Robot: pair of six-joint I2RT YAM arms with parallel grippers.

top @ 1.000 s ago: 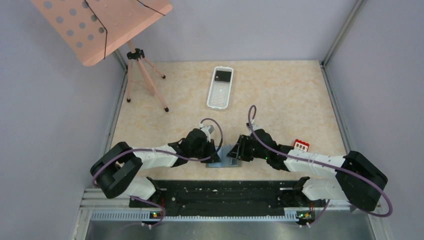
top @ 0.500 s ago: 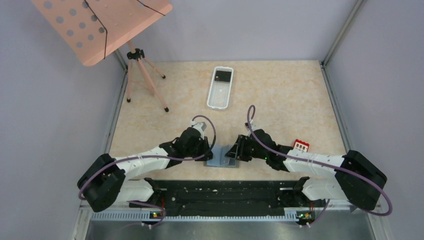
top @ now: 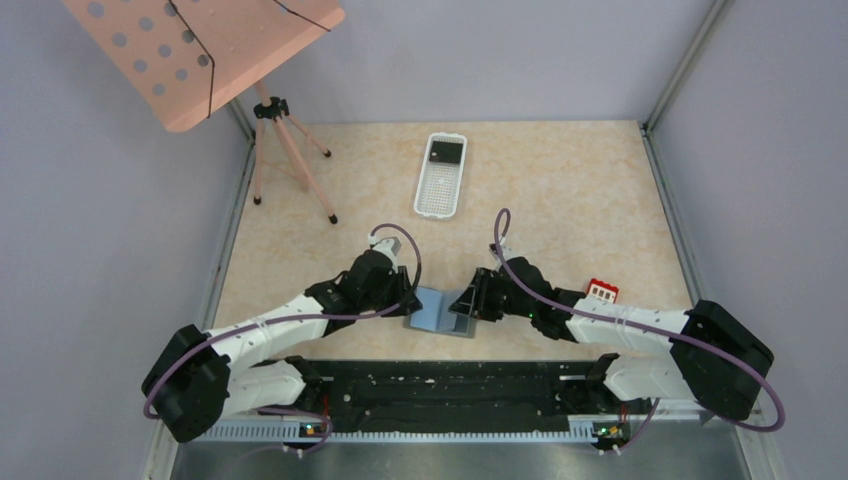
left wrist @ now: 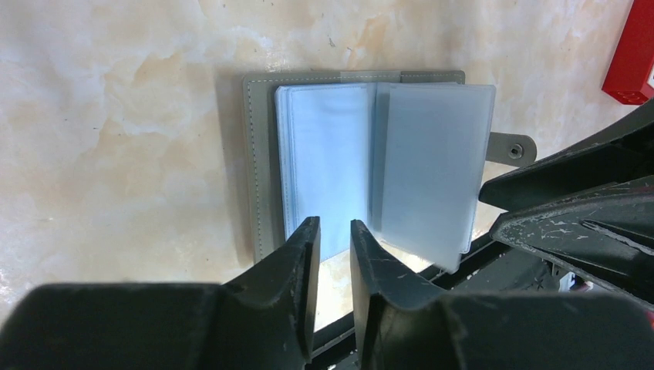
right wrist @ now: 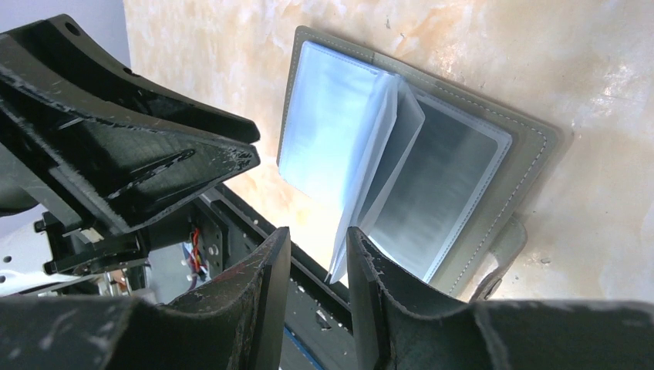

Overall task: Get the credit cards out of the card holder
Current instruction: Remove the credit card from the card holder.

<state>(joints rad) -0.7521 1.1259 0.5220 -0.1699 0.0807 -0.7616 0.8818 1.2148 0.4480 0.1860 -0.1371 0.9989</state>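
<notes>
The red card (left wrist: 637, 54) is cut off by the right edge; frosted sleeves (left wrist: 428, 162) of the wallet (left wrist: 258, 154) blur whatever they hold.

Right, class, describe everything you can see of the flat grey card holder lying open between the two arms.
The flat grey card holder lies open on the beige marbled table. Its soft-looking cover has stitched edges and a snap tab. Inside are pale blue translucent sleeves; one stands up from the centre fold, its corner between the parted fingers of the black right claw. No card is visible inside.
</notes>
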